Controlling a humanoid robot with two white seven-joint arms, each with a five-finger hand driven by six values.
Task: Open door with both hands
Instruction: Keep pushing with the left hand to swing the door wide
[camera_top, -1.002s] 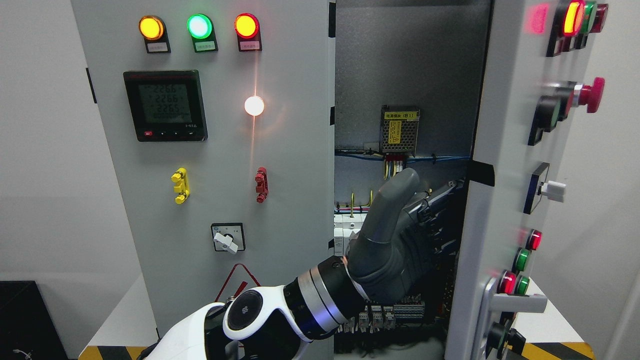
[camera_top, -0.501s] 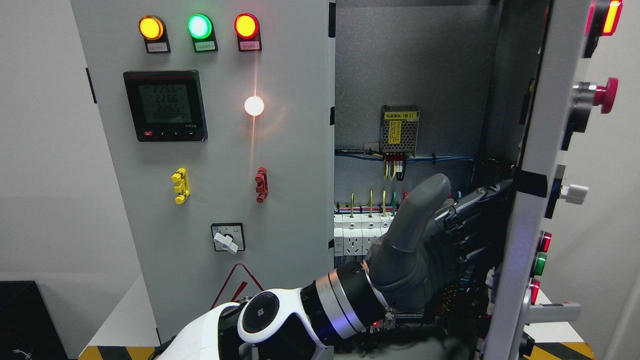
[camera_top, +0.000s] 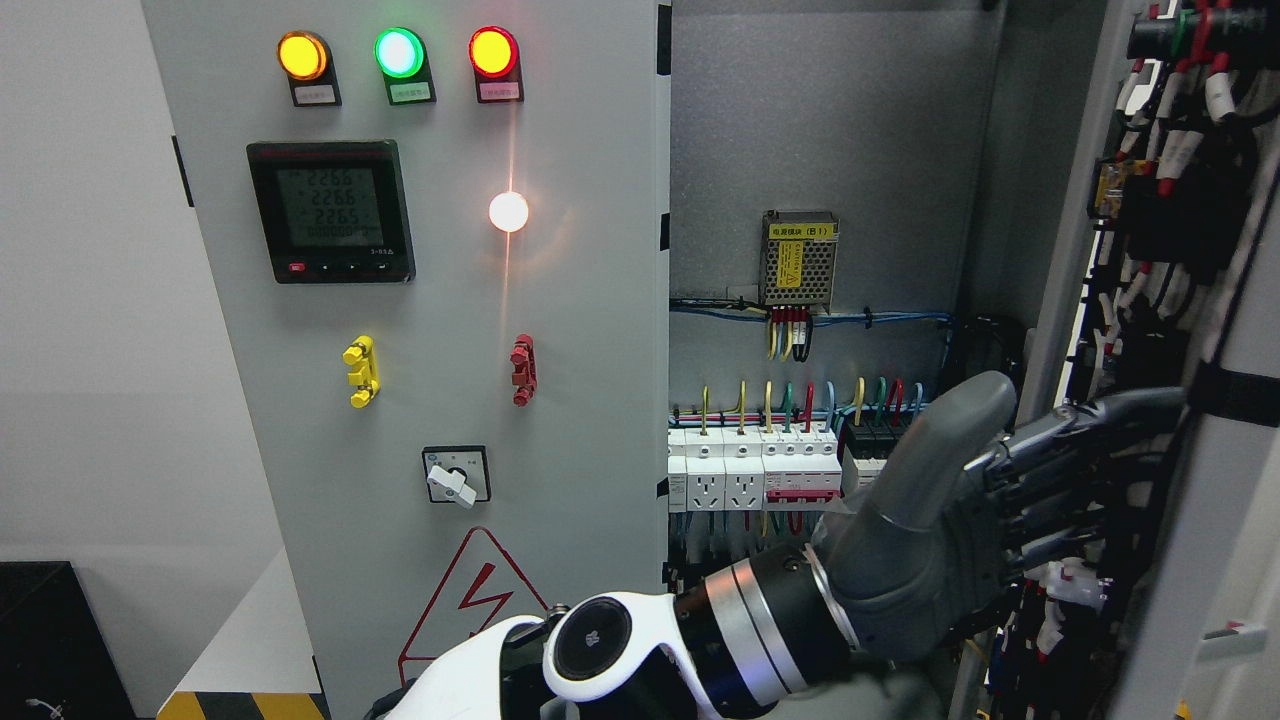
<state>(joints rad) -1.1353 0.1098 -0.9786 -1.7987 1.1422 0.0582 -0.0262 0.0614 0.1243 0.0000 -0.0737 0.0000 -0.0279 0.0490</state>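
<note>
Door (camera_top: 1165, 560) on the right of the cabinet is swung way open, so its wired-up inner face shows along the picture's right edge. Left robot hand (camera_top: 1010, 500) comes in from the lower left on a white and black arm, reaching across to that door; thumb sticks up, and the fingers (camera_top: 1110, 410) are stretched flat against the door's inner side, not curled round anything. Right behind the hand sits a row of white breakers (camera_top: 750, 470) with coloured wires running up from them. Further back on the cabinet's rear wall hangs a small mesh-covered power supply (camera_top: 798, 258). Left door (camera_top: 420, 300) is shut, with three lit lamps (camera_top: 398, 52) and a meter (camera_top: 331, 210).
</note>
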